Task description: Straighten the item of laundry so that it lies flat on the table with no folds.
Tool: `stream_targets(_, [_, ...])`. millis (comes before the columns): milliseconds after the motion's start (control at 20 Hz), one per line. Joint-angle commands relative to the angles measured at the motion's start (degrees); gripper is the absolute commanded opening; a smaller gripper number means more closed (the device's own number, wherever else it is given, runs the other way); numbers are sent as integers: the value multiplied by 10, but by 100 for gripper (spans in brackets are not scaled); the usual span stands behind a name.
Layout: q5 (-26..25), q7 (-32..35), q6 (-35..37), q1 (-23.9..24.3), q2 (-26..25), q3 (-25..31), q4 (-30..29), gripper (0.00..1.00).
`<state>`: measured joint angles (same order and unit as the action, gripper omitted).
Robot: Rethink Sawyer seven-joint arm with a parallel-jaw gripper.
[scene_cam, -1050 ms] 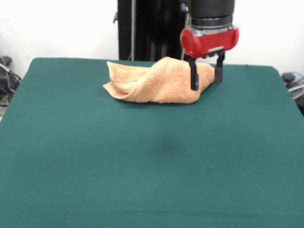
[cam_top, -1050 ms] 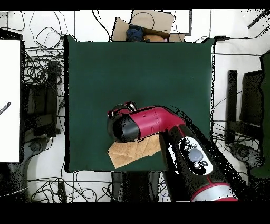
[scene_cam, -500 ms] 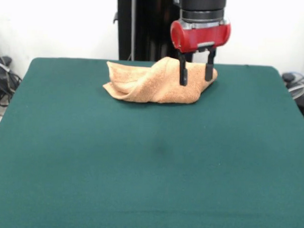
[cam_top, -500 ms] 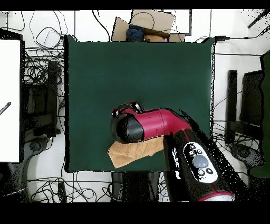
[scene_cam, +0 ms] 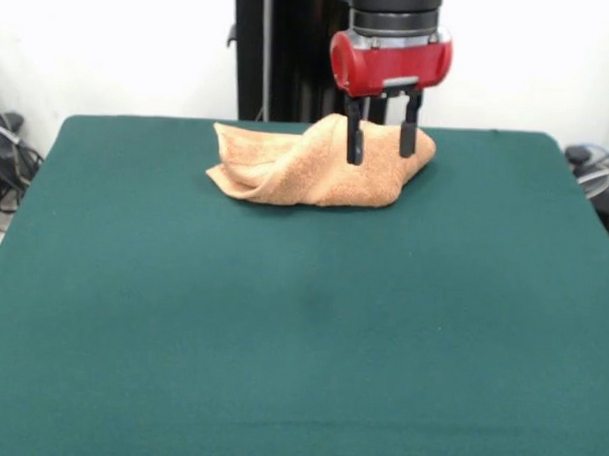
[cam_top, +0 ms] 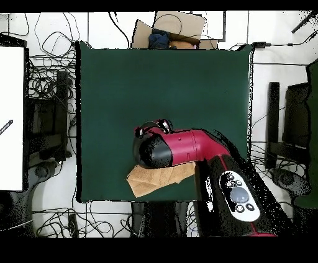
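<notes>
The item of laundry, a light orange-tan towel [scene_cam: 312, 166], lies bunched and folded over itself near the far edge of the dark green table [scene_cam: 301, 318]. My gripper [scene_cam: 379, 149] hangs open in front of the towel's raised right-hand hump, with nothing between its two black fingers [scene_cam: 356, 142]. Seen from overhead, the red arm covers only the upper edge of the towel [cam_top: 152, 180], and most of it shows. The gripper itself shows there at the end of the arm.
Cables and dark equipment [cam_top: 53, 118] lie on the floor around the table. A cardboard box [cam_top: 174, 28] sits beyond the table's far edge in the overhead view. A white panel [cam_top: 11, 118] stands at the left.
The gripper has risen and shifted left in the front view, from beside the towel's right end to in front of its hump. The towel has not moved.
</notes>
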<state>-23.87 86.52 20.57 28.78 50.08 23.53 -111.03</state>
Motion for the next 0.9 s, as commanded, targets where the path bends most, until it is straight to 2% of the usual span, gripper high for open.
stream_targets(50, [21, 108, -14, -15, 4, -27, -20, 100])
stream_targets(600, [16, 110, -29, -29, -32, -41, 19, 100])
stream_targets(900, [25, 103, -7, -41, -52, -47, 57, 100])
